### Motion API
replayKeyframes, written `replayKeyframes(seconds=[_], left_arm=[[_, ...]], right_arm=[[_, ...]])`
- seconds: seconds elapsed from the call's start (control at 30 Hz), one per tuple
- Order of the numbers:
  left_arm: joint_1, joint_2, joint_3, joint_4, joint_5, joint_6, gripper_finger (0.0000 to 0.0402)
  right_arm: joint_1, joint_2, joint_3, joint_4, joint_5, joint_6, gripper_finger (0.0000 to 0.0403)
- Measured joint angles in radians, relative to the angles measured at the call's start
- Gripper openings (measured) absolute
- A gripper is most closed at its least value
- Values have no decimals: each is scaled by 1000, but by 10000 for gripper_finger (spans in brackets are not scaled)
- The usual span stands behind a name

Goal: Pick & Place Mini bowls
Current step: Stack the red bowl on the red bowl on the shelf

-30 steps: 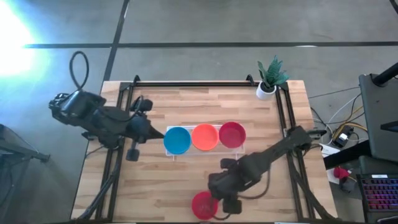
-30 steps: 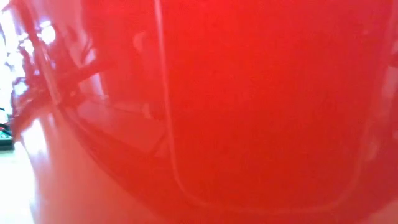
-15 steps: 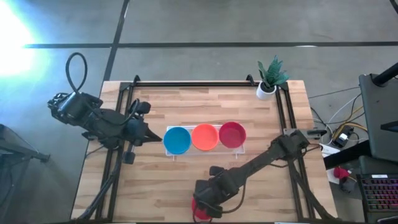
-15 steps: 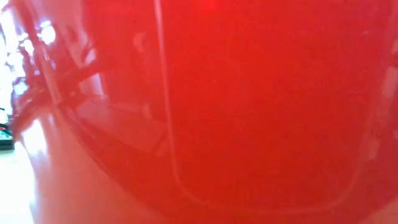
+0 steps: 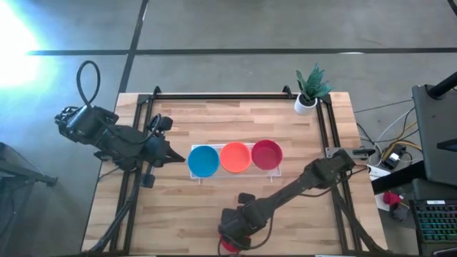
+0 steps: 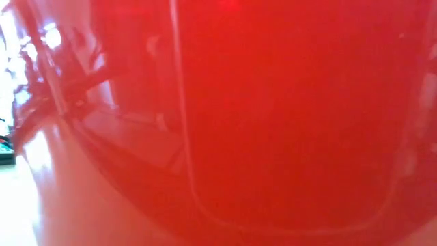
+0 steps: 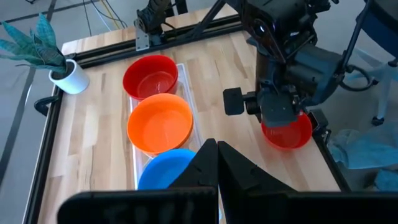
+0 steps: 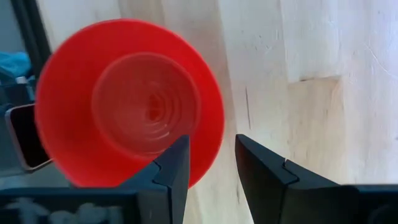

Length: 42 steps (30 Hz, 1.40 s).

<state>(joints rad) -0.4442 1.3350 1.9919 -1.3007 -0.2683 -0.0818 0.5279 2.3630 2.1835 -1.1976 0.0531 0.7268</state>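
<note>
Three mini bowls, blue bowl (image 5: 203, 160), orange bowl (image 5: 235, 157) and red bowl (image 5: 266, 154), sit in a row on the white tray (image 5: 278, 172) at mid-table. A fourth, loose red bowl (image 7: 287, 131) lies at the table's (image 5: 214, 121) near edge, its rim between the parted fingers of the right gripper (image 8: 208, 163) poised directly above it. The left gripper (image 5: 180, 155), fingers pressed together, waits high above the table, left of the blue bowl. A potted plant (image 5: 309, 88) stands in the far corner.
</note>
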Motion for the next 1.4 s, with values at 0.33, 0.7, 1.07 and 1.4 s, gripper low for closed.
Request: replayKeyframes(seconds=[0.33, 0.7, 1.07, 1.4], left_arm=[[0, 0, 0, 0, 0, 0, 0], [0, 1, 0, -1, 0, 7, 0], [0, 1, 0, -1, -13, 22, 0], [0, 1, 0, -2, -15, 48, 0]], right_arm=[[-15, 13, -33, 12, 1, 0, 123], [-28, 13, -124, 127, -8, 0, 123], [-46, 14, -131, 140, -62, 4, 18], [-60, -51, -116, 43, -54, 29, 8]])
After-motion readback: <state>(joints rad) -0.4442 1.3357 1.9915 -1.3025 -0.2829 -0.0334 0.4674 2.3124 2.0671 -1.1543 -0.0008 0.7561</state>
